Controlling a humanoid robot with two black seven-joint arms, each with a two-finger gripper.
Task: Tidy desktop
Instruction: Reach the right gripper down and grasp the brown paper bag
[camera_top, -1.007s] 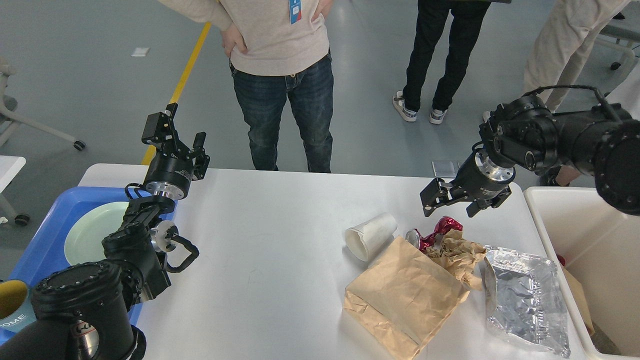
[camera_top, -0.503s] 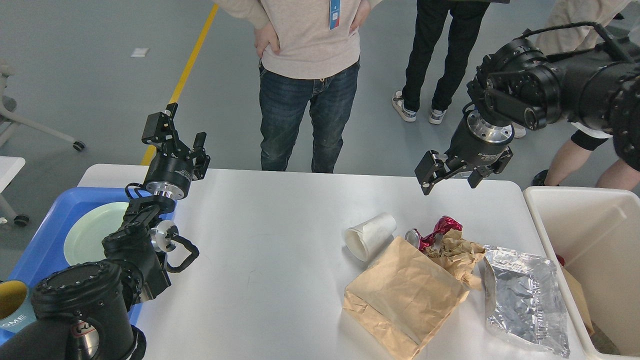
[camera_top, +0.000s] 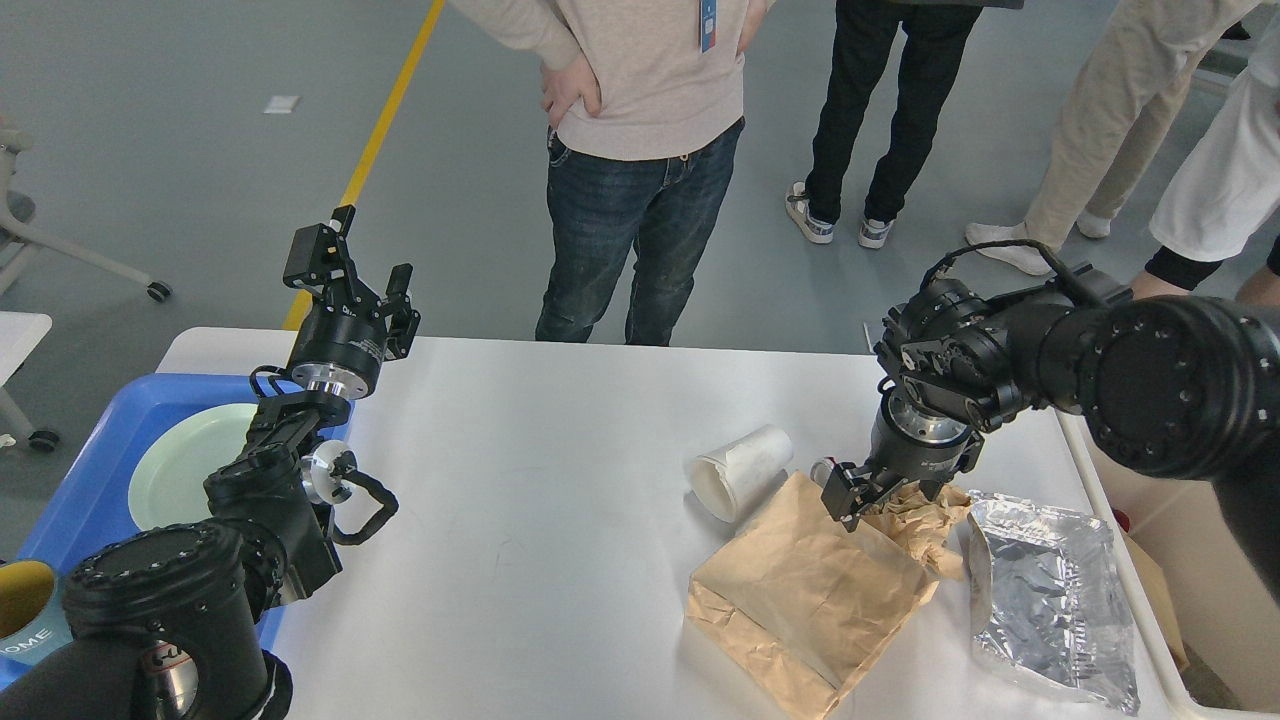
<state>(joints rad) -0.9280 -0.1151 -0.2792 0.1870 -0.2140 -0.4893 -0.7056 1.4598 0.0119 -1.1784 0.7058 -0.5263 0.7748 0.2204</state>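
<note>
On the large white rounded-corner surface (camera_top: 520, 480), toward its right half, trash lies clustered: a tipped white paper cup (camera_top: 738, 472), a flat brown paper bag (camera_top: 805, 590), crumpled brown paper (camera_top: 925, 520), a crinkled silver foil bag (camera_top: 1050, 590). Right pincer (camera_top: 880, 492) points down, low over the crumpled paper just beside the cup; fingers apart, whether they touch anything cannot be told. Left pincer (camera_top: 355, 275) is raised above the surface's far-left corner, fingers apart, empty. A blue plastic tray (camera_top: 90, 480) at the left edge holds a pale green plate (camera_top: 185, 465). An off-white plastic bin (camera_top: 1150, 620) stands at the right edge.
</note>
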